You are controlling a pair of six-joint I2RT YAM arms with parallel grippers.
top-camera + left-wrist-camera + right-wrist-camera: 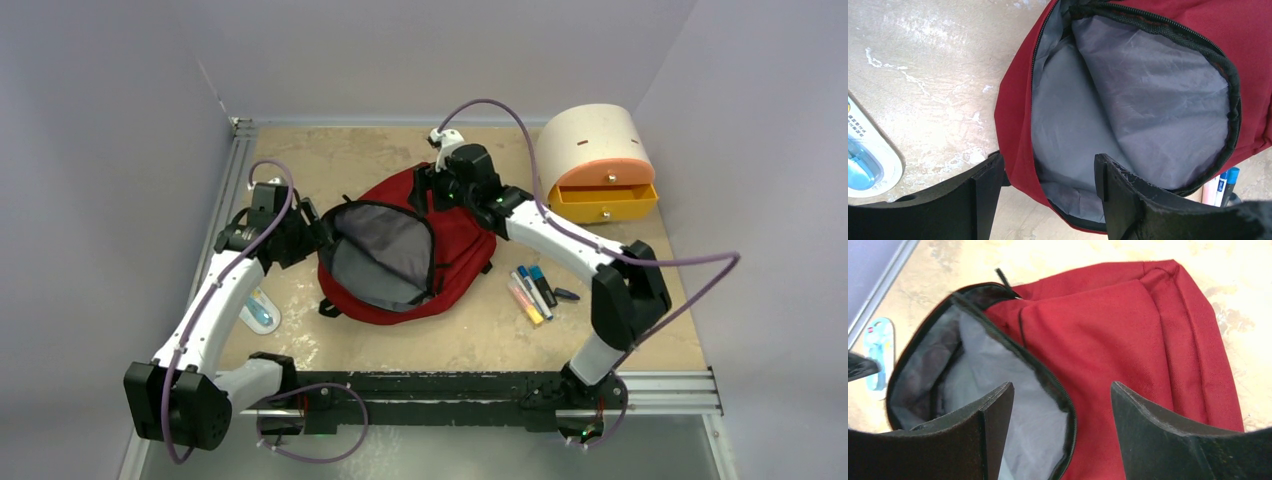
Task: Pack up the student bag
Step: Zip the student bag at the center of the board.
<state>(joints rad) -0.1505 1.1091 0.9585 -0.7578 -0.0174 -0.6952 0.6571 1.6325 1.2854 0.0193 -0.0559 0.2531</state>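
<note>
On the table [400,150], the red student bag [455,250] gapes, grey-lined.

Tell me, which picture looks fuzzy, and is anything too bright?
Right wrist view: a bit fuzzy, the backpack has a smeared zipper edge, and the table behind it looks washed-out bright. Left wrist view: sharp, with pale bright patches on the table. Top view: soft, even light, no harsh shadows.
</note>
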